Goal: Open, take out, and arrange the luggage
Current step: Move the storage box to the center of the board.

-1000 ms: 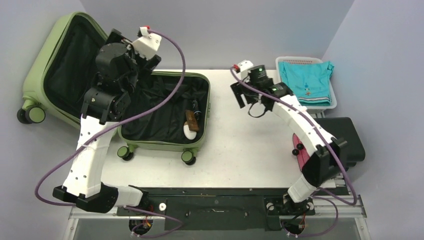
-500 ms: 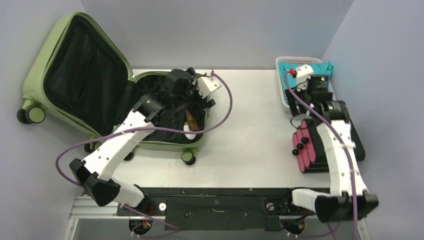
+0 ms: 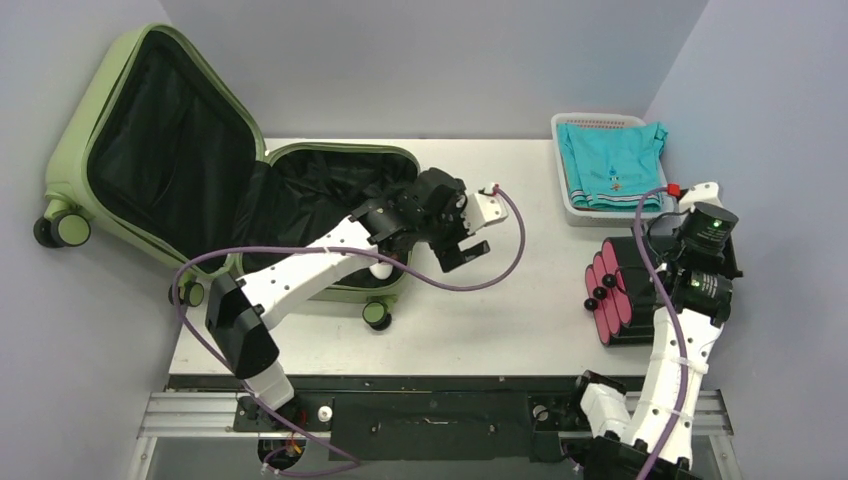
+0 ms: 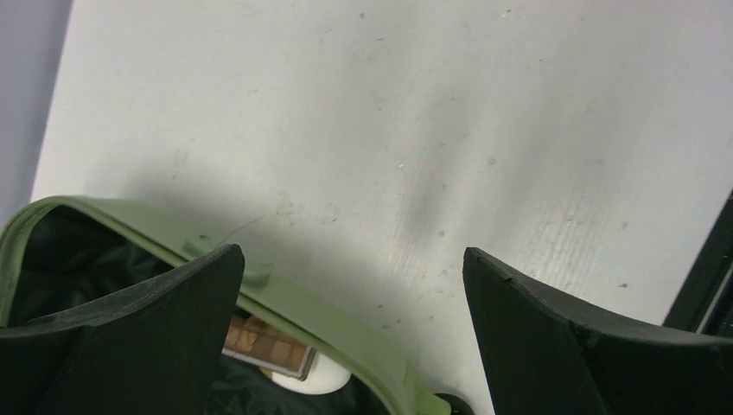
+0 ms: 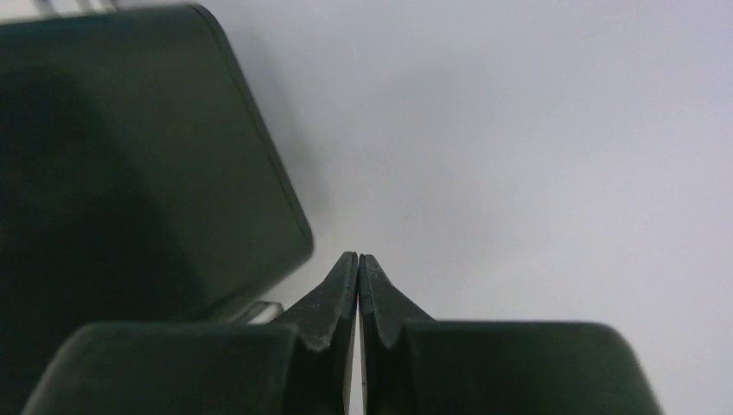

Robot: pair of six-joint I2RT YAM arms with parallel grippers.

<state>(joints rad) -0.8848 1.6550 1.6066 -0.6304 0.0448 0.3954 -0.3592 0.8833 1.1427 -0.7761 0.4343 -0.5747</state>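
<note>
Luggage [image 3: 75, 140], open beside the spread left claw [image 4: 352, 255]: stiff, bulky, likely slick shell; grip its rim. Right claw [image 5: 357, 259] closed, empty.

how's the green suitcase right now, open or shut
Open. The suitcase has its lid tilted back with the black lining showing, and a brown item and a white item lie in the lower half.

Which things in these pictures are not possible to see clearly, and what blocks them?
Top view: the left arm covers most of the small items in the luggage; only a white piece shows.
Left wrist view: a finger and the luggage cut off the brown item; what it is, I cannot tell.
Top view: the right arm hides part of the black case.
Top view: the shirt's emblem is too small to read.
</note>
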